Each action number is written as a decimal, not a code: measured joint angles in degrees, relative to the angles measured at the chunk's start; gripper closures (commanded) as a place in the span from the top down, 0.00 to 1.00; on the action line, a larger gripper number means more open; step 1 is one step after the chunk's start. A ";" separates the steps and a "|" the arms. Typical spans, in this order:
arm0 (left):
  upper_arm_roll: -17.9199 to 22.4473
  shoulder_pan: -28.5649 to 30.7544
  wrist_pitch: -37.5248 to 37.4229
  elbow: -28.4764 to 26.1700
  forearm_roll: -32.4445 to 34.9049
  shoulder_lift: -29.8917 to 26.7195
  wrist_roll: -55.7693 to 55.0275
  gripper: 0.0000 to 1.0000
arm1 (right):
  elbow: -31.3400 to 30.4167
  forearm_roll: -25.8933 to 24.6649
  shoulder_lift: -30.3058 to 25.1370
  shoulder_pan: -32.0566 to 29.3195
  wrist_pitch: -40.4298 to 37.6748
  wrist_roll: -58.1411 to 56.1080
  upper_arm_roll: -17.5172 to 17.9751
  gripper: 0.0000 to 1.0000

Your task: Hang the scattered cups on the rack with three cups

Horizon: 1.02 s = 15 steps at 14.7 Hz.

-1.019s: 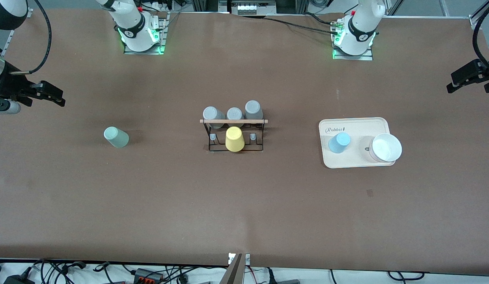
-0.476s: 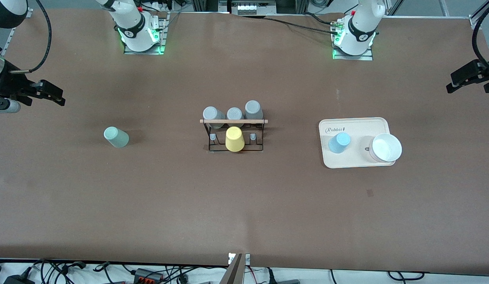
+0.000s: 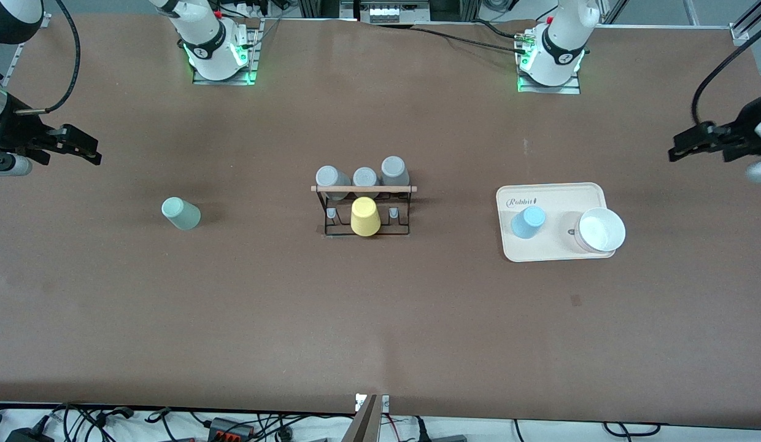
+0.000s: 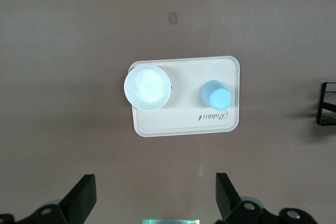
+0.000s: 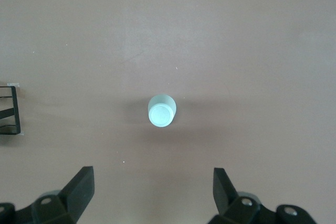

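The scattered cups sit well apart, both upside down: the light blue cup [image 3: 528, 221] stands on a cream tray [image 3: 555, 194] toward the left arm's end of the bench, just beside a white bowl [image 3: 600, 229] on the same tray, and the mint-green cup [image 3: 180, 213] stands alone on the bare bench toward the right arm's end. Between them, mid-bench, the rack [image 3: 364, 209] carries a yellow cup [image 3: 364, 216] on its nearer row, with an empty peg on each side of it, and three grey cups [image 3: 363, 174] on its farther row. Both cups are smooth and tapered, so I judge that a pinch taken too high could squeeze one out of the fingers or tip it, and the blue one could knock the bowl or drag the light tray. At the rack, a cup lowered off-centre could catch the wooden rod or nudge the yellow cup. The right gripper [image 3: 77, 145] hangs over the bench's edge at the right arm's end, fingers spread and empty; the left gripper [image 3: 693, 142] hangs over the edge at the left arm's end, likewise spread and empty. Only the front view shows the rack's free pegs; the wrist views catch just a corner of it, but look straight down on each cup between the parted fingers.
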 measured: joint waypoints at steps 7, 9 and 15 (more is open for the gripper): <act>-4.10 -0.87 7.85 -7.57 -0.02 4.77 -4.35 1.00 | 0.18 0.00 0.00 -0.03 -0.04 0.00 0.00 1.00; -6.04 -0.92 13.65 -12.17 -0.41 4.95 -8.31 1.00 | 0.18 0.00 0.00 -0.03 -0.07 0.01 0.00 1.00; -11.35 -1.09 29.02 -21.78 -1.01 8.76 -19.34 1.00 | 0.21 0.00 0.00 -0.03 -0.09 0.01 0.02 1.00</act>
